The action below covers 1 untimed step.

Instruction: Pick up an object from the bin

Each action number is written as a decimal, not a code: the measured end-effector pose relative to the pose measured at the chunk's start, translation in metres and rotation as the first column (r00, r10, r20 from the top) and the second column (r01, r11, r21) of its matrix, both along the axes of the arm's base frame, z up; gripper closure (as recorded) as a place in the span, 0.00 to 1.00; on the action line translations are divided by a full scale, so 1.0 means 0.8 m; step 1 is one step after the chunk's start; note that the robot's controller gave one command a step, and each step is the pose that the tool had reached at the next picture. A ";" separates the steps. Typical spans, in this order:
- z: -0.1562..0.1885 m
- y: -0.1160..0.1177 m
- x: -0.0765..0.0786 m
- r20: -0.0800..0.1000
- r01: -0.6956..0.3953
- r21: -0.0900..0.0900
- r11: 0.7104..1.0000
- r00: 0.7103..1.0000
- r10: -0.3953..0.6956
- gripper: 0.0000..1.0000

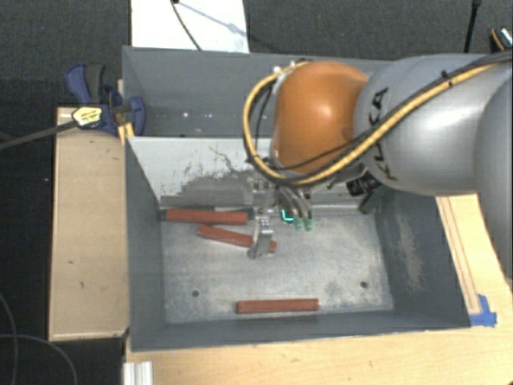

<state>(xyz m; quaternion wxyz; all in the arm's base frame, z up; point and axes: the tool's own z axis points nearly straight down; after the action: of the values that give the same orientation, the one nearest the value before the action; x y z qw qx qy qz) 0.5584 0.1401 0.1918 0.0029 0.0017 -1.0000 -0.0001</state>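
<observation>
grey bin (144, 239): long red-brown bar (204, 215) lying at centre left; shorter red-brown bar (224, 233) slanting just below it, its right end showing just past the gripper (260, 245), whose opening cannot be told; third bar (276, 305) lying apart at lower centre; orange wrist cover (317, 115) blocking the back wall.
</observation>
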 end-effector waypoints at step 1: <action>-0.138 -0.071 -0.018 -0.001 -0.019 -0.002 1.000 1.000 0.019 0.00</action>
<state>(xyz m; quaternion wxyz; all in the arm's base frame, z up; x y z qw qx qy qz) 0.5440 0.0836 0.0814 0.0034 0.0114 -0.9999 0.0010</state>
